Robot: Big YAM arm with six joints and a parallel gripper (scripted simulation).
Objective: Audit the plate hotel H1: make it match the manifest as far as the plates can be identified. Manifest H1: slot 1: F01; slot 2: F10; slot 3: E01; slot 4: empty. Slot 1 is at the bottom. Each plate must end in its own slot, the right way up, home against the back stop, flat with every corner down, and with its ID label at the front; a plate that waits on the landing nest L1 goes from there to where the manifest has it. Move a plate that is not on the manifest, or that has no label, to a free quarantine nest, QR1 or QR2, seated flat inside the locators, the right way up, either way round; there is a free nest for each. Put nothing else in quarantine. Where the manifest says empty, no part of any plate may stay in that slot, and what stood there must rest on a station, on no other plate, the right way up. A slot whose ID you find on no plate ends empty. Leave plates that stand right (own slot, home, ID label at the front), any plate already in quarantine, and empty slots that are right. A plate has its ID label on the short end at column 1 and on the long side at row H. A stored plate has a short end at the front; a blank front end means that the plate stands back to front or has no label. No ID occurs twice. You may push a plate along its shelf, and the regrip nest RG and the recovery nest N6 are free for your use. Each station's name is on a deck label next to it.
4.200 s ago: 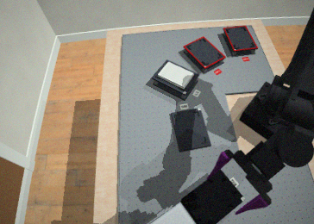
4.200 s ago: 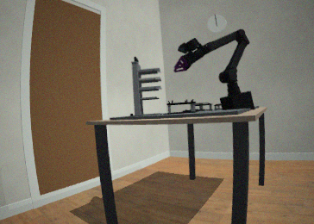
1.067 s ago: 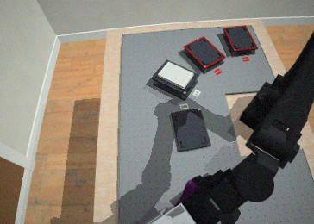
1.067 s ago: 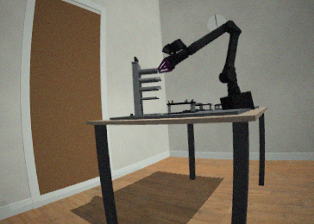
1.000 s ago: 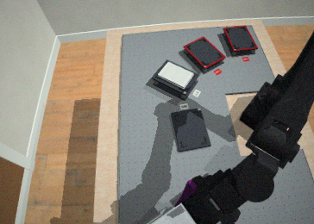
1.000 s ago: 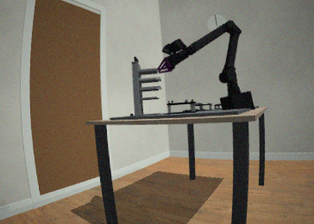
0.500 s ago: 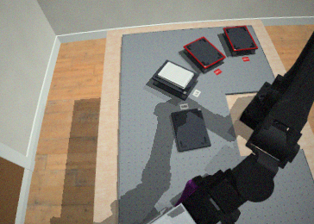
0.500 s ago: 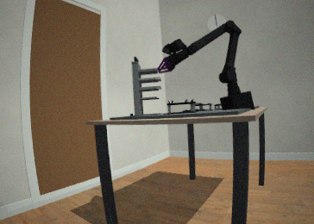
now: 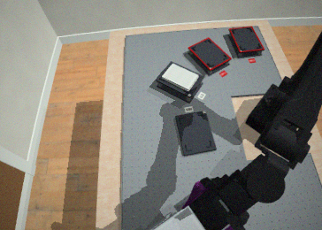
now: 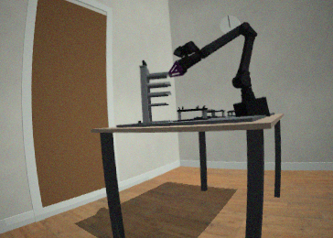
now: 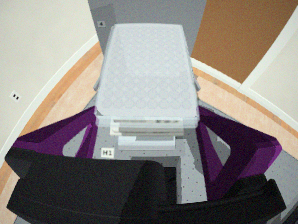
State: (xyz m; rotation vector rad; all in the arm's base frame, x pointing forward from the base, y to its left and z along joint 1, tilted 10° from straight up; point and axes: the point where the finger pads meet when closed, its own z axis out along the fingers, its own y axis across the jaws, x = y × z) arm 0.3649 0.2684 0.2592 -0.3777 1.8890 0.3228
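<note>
The plate hotel H1 stands at the table's end, and its deck label shows in the wrist view. A pale plate lies on the top shelf, slot 4, with a short end towards me. That front end carries a blurred strip that I cannot read. My gripper is level with this shelf. Its purple fingers sit against the plate's two long sides near the front, shut on it. The front edges of lower plates show beneath. A white plate rests on a nest at mid deck.
Two red-rimmed quarantine nests lie at the far end of the grey deck. An empty dark nest lies between the white plate and the hotel. The arm reaches over the deck's right side.
</note>
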